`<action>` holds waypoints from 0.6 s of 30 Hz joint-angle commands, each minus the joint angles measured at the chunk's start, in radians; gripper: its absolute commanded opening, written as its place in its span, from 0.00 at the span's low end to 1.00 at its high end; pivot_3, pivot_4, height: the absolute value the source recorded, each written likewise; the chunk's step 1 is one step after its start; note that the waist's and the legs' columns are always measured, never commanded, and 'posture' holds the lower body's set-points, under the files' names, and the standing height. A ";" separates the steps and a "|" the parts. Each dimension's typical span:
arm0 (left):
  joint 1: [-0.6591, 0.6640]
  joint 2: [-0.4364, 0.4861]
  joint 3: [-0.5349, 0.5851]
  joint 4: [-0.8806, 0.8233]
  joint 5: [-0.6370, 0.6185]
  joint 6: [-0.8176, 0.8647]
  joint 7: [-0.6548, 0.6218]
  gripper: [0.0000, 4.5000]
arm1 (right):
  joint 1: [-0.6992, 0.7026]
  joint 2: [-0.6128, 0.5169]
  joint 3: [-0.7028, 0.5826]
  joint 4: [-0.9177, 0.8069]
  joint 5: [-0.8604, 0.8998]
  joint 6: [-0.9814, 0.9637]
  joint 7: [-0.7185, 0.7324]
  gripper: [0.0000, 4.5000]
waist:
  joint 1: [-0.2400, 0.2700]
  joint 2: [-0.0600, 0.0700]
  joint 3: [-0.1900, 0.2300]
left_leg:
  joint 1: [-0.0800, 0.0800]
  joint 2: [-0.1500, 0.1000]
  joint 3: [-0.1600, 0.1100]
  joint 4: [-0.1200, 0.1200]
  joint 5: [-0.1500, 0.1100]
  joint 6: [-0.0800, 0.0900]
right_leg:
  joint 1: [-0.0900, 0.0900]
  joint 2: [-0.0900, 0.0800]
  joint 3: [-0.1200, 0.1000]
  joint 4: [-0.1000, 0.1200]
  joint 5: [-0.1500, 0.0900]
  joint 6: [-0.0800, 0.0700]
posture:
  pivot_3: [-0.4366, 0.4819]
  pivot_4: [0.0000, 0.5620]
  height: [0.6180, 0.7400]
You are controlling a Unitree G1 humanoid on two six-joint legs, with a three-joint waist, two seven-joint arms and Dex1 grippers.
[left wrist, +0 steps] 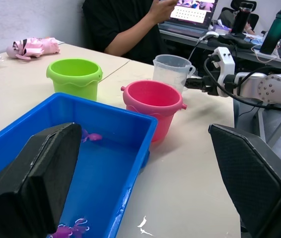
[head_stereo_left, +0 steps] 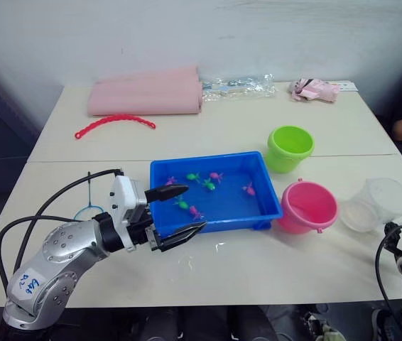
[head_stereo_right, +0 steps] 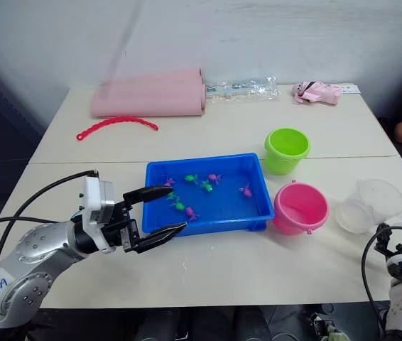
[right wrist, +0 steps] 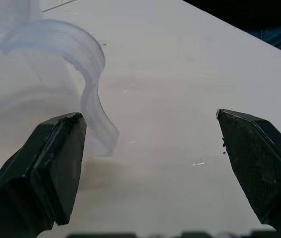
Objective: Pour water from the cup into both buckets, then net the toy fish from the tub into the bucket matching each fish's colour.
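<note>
A blue tub [head_stereo_left: 215, 195] sits at the middle of a pale table [head_stereo_left: 272, 263], holding shallow water and a scatter of toy fish [head_stereo_left: 208, 186], green and pink-magenta, most gathered toward its far-left part. Just beyond the tub's far-right corner stands the lime green bucket [head_stereo_left: 290, 148]; touching or nearly touching the tub's right end is the pink bucket [head_stereo_left: 307, 206]; neither bucket's contents can be made out. Right of the pink bucket, farther from the tub, the clear cup [head_stereo_left: 378, 204] stands upright on the table.

The left gripper [head_stereo_left: 176, 212] hovers at the tub's near-left corner, its 2 black fingers spread wide and holding nothing, 1 fingertip over the tub's rim and the other just outside its near wall. The right gripper [right wrist: 150, 163], well right of the tub, is released too, fingers parted beside the cup's handle [right wrist: 88, 84] without clasping it.

Left of the tub, partly hidden behind the left arm, lies the net [head_stereo_left: 89, 207]. Well beyond the tub lie a curved red beaded strip [head_stereo_left: 114, 124], a folded pink cloth [head_stereo_left: 146, 94], a clear plastic wrapper [head_stereo_left: 238, 87] and a small pink toy [head_stereo_left: 314, 89]. A person's arm [left wrist: 130, 37] rests at the table's right edge.
</note>
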 commanded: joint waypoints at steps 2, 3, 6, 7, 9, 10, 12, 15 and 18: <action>-0.020 0.008 0.033 -0.011 0.004 -0.022 -0.009 0.99 | -0.024 0.000 -0.019 0.027 0.004 -0.057 -0.008 1.00 | 0.000 0.000 0.000 | 0.000 0.000 0.000 0.000 0.000 0.000 | 0.000 0.001 0.001 0.000 0.000 0.000 | 0.48 0.27 1.00; -0.022 0.007 0.033 -0.011 0.004 -0.021 -0.009 0.99 | -0.032 -0.001 -0.016 0.040 0.004 -0.064 -0.007 1.00 | 0.000 0.000 0.000 | 0.000 0.000 0.000 0.000 0.000 0.000 | 0.000 0.001 0.001 0.000 0.000 0.000 | 0.48 0.27 1.00; -0.027 0.005 0.033 -0.011 0.006 -0.019 -0.009 0.99 | -0.058 -0.003 -0.007 0.073 0.001 -0.079 -0.003 1.00 | -0.001 0.000 0.000 | 0.000 0.001 0.000 0.000 0.000 0.000 | 0.000 0.001 0.001 0.000 0.000 0.000 | 0.48 0.27 1.00; -0.028 0.005 0.033 -0.011 0.006 -0.019 -0.008 0.99 | -0.065 -0.004 -0.006 0.082 0.001 -0.083 -0.002 1.00 | -0.001 0.000 0.000 | 0.000 0.001 0.000 0.000 0.000 0.000 | 0.000 0.001 0.002 0.000 0.000 0.000 | 0.48 0.27 1.00; -0.028 0.006 0.034 -0.011 0.009 -0.021 -0.009 0.99 | -0.088 -0.006 -0.001 0.112 -0.002 -0.095 0.000 1.00 | -0.001 0.000 0.000 | 0.000 0.001 0.000 0.000 0.000 -0.001 | 0.000 0.002 0.002 0.000 0.000 0.000 | 0.48 0.27 1.00; -0.028 0.007 0.035 -0.011 0.010 -0.021 -0.009 0.99 | -0.100 -0.008 0.001 0.128 -0.001 -0.099 0.004 1.00 | -0.002 0.000 0.000 | 0.000 0.001 0.001 0.000 0.000 -0.001 | 0.000 0.002 0.002 0.000 0.000 0.000 | 0.48 0.27 1.00; -0.026 0.006 0.037 -0.015 0.012 -0.021 -0.006 0.99 | -0.118 -0.012 0.006 0.153 -0.001 -0.112 0.019 1.00 | -0.002 0.000 0.000 | 0.001 0.002 0.002 0.000 0.000 -0.001 | -0.001 0.003 0.004 0.000 0.000 0.000 | 0.48 0.27 1.00; -0.021 0.004 0.039 -0.018 0.016 -0.022 -0.004 0.99 | -0.142 -0.017 0.012 0.182 0.001 -0.133 0.043 1.00 | -0.002 0.000 0.000 | 0.001 0.002 0.002 0.000 0.000 -0.001 | -0.001 0.003 0.004 0.000 0.000 0.000 | 0.48 0.27 1.00; -0.015 0.002 0.037 -0.022 0.021 -0.024 0.000 1.00 | -0.154 -0.026 0.024 0.202 -0.004 -0.157 0.077 0.83 | -0.002 0.000 0.000 | 0.001 0.002 0.003 0.000 0.000 -0.001 | -0.001 0.003 0.005 0.000 0.000 0.000 | 0.48 0.27 1.00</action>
